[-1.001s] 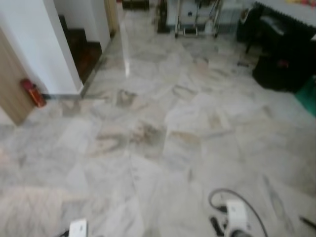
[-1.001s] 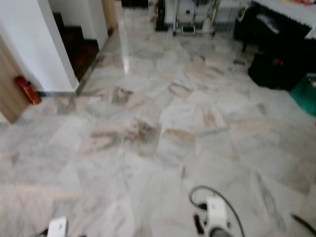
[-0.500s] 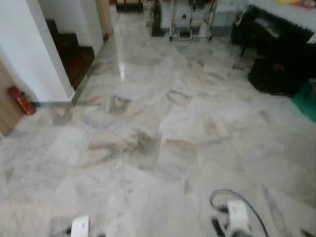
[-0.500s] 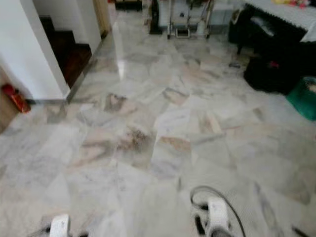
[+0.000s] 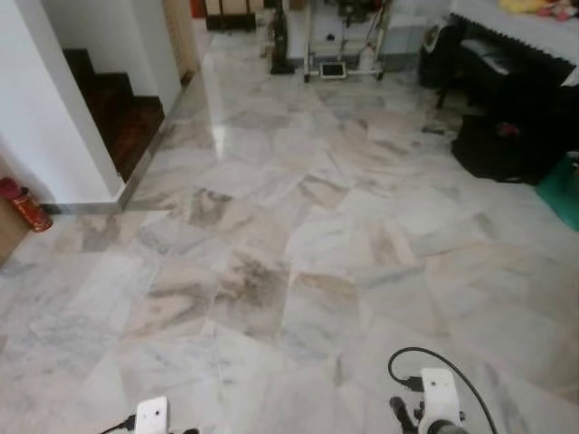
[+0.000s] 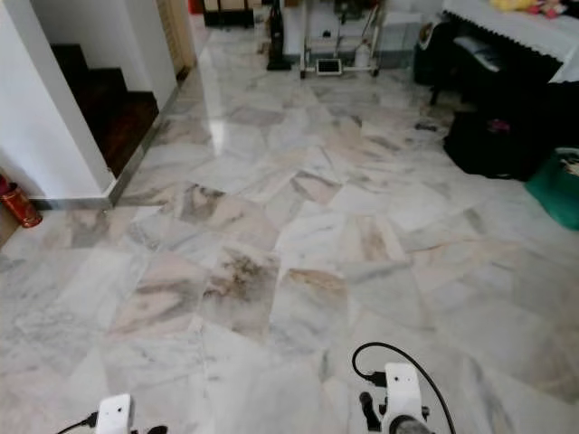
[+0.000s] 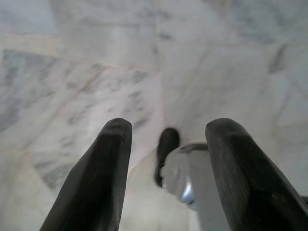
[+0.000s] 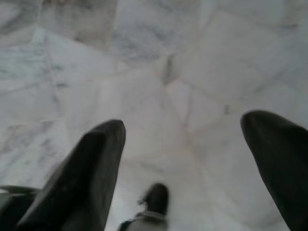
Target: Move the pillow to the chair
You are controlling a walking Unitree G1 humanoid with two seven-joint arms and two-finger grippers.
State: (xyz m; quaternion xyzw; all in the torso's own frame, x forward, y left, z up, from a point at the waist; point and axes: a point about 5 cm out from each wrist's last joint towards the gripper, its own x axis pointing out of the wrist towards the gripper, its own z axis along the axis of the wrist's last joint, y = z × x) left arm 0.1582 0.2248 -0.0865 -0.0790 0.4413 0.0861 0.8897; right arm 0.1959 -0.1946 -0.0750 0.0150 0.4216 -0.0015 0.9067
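We're over marble floor point(image 5: 298, 226), stairs point(image 5: 113, 113) far left. Left gripper point(image 7: 166, 144) & right gripper point(image 8: 185, 154) hang low, fingers apart, holding nothing. Pillow/chair: can't tell where.

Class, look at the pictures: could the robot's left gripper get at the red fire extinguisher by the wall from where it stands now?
Probably not. The left gripper hangs low over the marble floor, fingers open, while the fire extinguisher stands far off beside the white wall. Nothing blocks the way; the robot would need to walk closer first.
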